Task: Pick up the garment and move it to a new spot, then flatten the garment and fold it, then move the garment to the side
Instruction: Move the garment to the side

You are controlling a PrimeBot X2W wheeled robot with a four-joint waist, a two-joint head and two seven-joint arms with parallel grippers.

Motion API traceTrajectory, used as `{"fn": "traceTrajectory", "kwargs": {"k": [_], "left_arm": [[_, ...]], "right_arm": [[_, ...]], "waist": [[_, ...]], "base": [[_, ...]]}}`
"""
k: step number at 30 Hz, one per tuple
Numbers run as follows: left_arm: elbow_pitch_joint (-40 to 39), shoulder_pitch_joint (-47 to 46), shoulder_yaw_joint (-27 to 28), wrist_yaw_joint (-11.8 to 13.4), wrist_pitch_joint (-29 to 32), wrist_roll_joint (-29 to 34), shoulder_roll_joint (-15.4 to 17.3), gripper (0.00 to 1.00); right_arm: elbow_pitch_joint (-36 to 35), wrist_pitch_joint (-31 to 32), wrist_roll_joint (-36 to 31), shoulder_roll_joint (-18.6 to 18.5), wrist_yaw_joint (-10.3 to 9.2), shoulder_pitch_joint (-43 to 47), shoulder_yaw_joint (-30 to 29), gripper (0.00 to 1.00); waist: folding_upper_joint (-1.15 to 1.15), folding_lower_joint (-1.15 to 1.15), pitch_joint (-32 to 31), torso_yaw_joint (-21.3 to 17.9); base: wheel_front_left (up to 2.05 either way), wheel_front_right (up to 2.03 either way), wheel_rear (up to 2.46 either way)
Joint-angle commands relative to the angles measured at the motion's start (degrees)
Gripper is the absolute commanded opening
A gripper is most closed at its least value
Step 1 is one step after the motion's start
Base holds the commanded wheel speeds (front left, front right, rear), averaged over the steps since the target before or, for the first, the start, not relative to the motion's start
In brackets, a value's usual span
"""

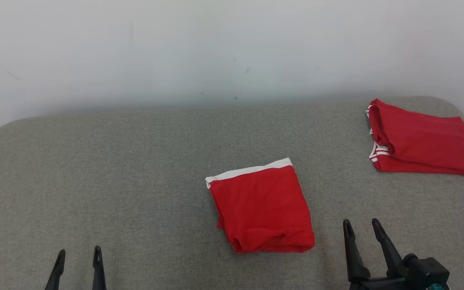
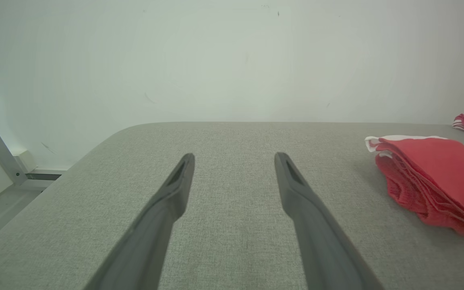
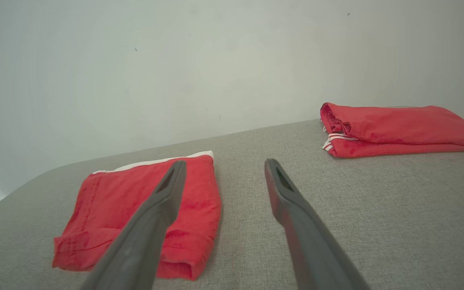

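In the head view, a folded red garment with a white band on its far edge is seen lying flat in the middle of the grey desk. The other red garment, folded too, is laid at the far right corner, well apart from the first. The left gripper is seen at the near left, its fingers spread with nothing between them. The right gripper is held near the right side of the folded red garment, not touching it, its fingers spread and empty too. A pale wall is seen behind the desk.

In the left wrist view, the left gripper is held with fingers parted over bare desk. The folded red garment is seen to the right, apart from them.

In the right wrist view, the right gripper is shown with fingers parted and empty. The folded red garment is partly hidden behind the left finger, and the other red garment is seen far off to the right.
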Motion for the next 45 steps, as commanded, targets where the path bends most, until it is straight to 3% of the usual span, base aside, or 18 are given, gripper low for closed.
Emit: {"fn": "traceTrajectory", "kwargs": {"k": [1, 24, 31, 37, 45], "left_arm": [[-0.2, 0.7, 0.0, 0.0, -0.2, 0.6, -0.1, 1.0], [0.3, 0.0, -0.8, 0.1, -0.2, 0.6, -0.2, 1.0], [0.6, -0.6, -1.8, 0.1, -0.2, 0.5, -0.2, 1.0], [0.8, -1.0, -2.5, 0.0, -0.2, 0.0, -0.3, 1.0], [1.8, -3.2, -3.4, 0.0, -0.2, -0.4, -0.3, 1.0]], "right_arm": [[0.1, -0.2, -0.4, 0.2, -0.16, -0.3, 0.1, 1.0], [1.1, -0.2, -0.3, 0.3, -0.17, -0.7, 0.3, 1.0], [2.8, -0.2, -0.9, -2.9, -0.17, -6.5, 4.8, 1.0], [11.0, 0.6, 0.0, -5.7, -0.17, -14.9, 7.6, 1.0], [23.2, 4.0, 0.7, -6.9, -0.17, -23.3, 7.4, 1.0]], "waist": [[0.0, 0.0, 0.0, 0.0], [0.0, 0.0, 0.2, 1.2], [0.0, 0.0, 0.1, 2.5], [0.0, 0.0, 0.4, 4.4], [0.0, 0.0, 2.7, 7.0]], "base": [[0.0, 0.0, 0.0], [0.0, 0.0, 0.0], [0.0, 0.0, 0.0], [0.0, 0.0, 0.0], [0.0, 0.0, 0.0]]}}
